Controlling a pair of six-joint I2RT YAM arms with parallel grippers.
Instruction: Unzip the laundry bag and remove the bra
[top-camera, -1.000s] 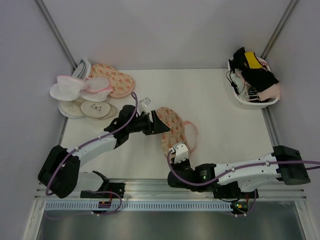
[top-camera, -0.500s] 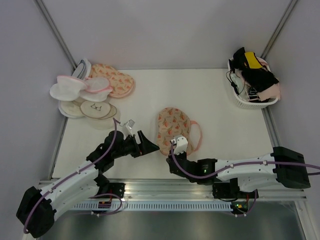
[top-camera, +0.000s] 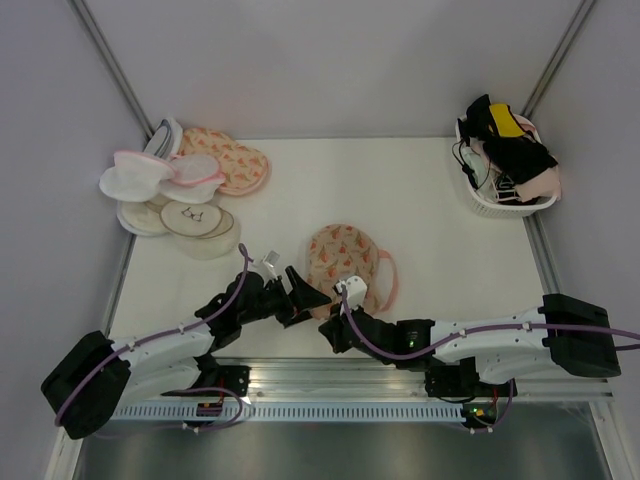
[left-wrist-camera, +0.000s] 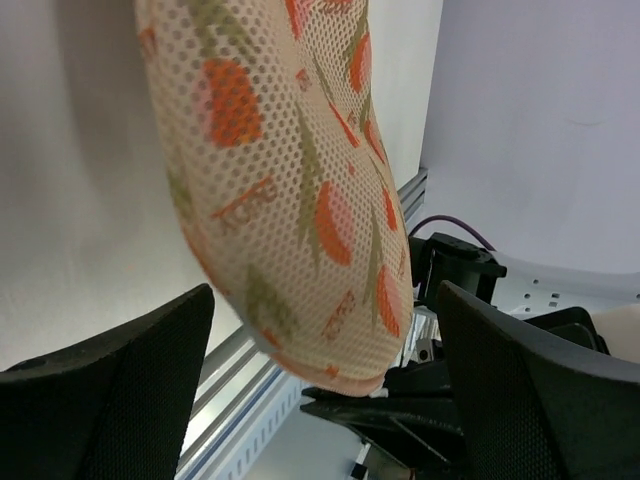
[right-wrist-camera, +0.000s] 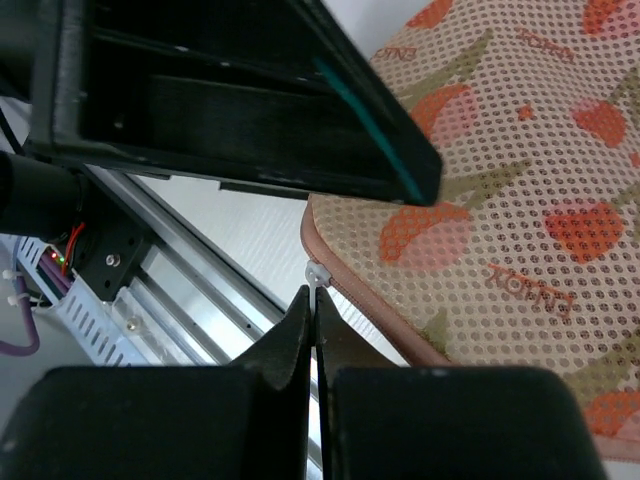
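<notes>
A peach mesh laundry bag (top-camera: 345, 258) printed with orange tulips lay near the front edge of a white table (top-camera: 440, 210), between two robot arms. The right gripper (right-wrist-camera: 314, 300) was clenched on the small white zipper pull (right-wrist-camera: 316, 272) at the bag's pink-edged near corner. The left gripper (left-wrist-camera: 325, 290) stood released, its two black fingers either side of the bag's rounded end. Whether they touched the fabric could not be told. No red bra showed, so it was probably inside the bag. The step in hand appeared to be the unzipping, barely begun. Next, the left fingers would likely need to pinch the bag steady while the right drew the pull along the pink edging.
</notes>
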